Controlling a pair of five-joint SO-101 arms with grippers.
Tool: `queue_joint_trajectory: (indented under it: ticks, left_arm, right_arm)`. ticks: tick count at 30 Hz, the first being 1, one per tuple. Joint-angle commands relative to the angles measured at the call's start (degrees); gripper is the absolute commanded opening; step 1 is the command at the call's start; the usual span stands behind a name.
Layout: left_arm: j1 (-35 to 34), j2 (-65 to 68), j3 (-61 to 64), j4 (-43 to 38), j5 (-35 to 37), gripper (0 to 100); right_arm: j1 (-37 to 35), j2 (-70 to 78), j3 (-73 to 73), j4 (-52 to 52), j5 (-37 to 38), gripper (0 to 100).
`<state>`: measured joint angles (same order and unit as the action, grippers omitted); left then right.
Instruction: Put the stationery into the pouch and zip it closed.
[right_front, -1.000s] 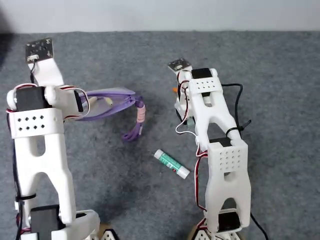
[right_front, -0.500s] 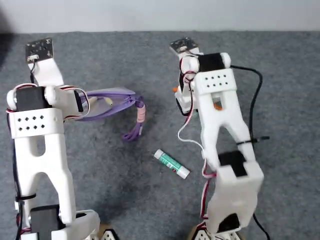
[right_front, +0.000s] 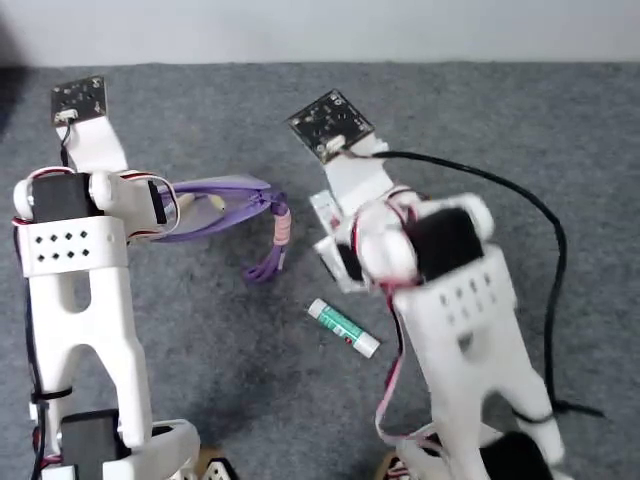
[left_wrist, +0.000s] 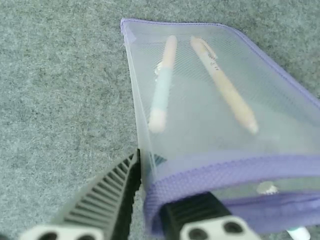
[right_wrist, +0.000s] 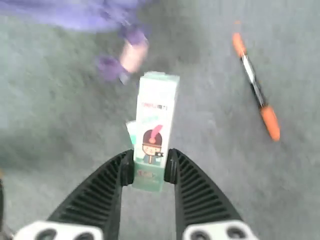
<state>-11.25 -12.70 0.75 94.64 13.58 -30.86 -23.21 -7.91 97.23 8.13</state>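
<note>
The left gripper (left_wrist: 150, 196) clamps the pouch (left_wrist: 210, 105) rim while the right gripper (right_wrist: 149, 166) pinches a green box (right_wrist: 156, 116) (perhaps an eraser), next due at the pouch's mouth.

pouch (left_wrist: 225, 125): one
pens inside the pouch: two, pale pen (left_wrist: 162, 85) and tan pen (left_wrist: 225, 87)
glue stick (right_front: 343, 327): one
green box (right_wrist: 154, 132): one
orange-capped marker (right_wrist: 255, 85): one
arms: two, left arm (right_front: 75, 290) and right arm (right_front: 465, 330)
grippers: two, left gripper (left_wrist: 150, 200) and right gripper (right_wrist: 150, 167)
</note>
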Motion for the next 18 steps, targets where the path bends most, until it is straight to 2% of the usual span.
queue_joint_trajectory:
  ticks: [1, 5, 7, 18]
  left_arm:
    - [0.35, 0.09, -2.33, 0.35, 0.53, 1]
    - [0.35, 0.09, -2.33, 0.44, 0.53, 1]
    - [0.35, 0.09, -2.33, 0.44, 0.53, 1]
    - [0.35, -0.35, -2.42, 1.41, 0.44, 1]
  right_arm:
    - [-5.93, -5.23, -0.09, -2.95, -5.19, 0.8]
    - [-12.62, -5.41, -0.09, -6.37, -10.46, 0.8]
    - [-14.64, -5.32, 1.32, -9.36, -10.64, 0.8]
    - [-16.04, -4.7, 21.01, -37.05, 7.65, 0.8]
